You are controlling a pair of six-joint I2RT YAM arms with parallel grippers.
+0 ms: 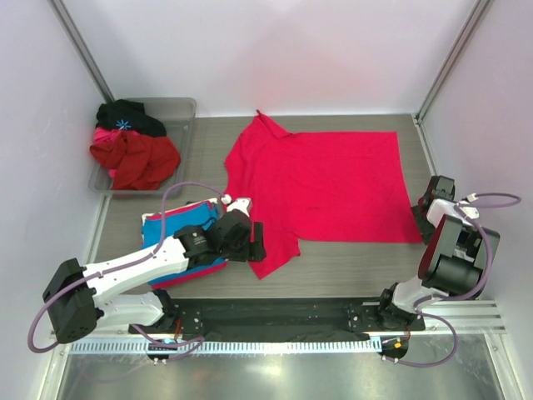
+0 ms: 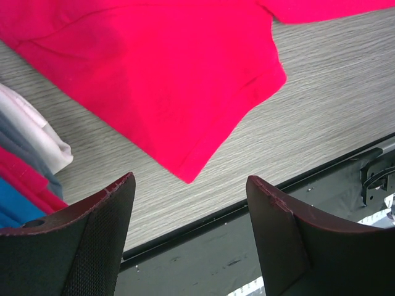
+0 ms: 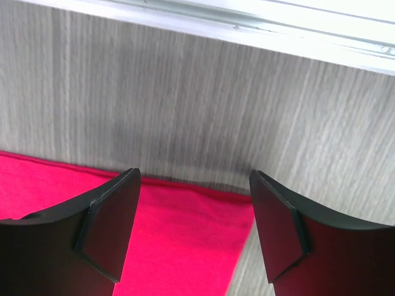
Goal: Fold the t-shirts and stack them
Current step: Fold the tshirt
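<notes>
Near left: stack [image 1: 166,227] of folded tees, blue and red layers showing; looks done. Left tool [image 1: 254,240] at stack's right edge, jaws apart, empty, just beside crimson tee's sleeve [image 1: 279,250]. Near right: right tool [image 3: 194,179] jaws apart, empty, over tee's right hem. Centre: crimson tee [image 1: 333,183] flat on counter [image 1: 350,267], unfolded; fold and stacking left. Far left: bin [image 1: 187,112] with heap [image 1: 133,154] of red, black clothes; likely more to do.

Open left tool [image 2: 190,180], right tool [image 3: 193,174] seemingly open

crimson-pink tee [image 1: 333,183]: spread flat, centre, sleeve toward near edge | blue tee [image 1: 171,227]: folded, left | pink-red tee [image 1: 193,275]: folded beneath blue
</notes>
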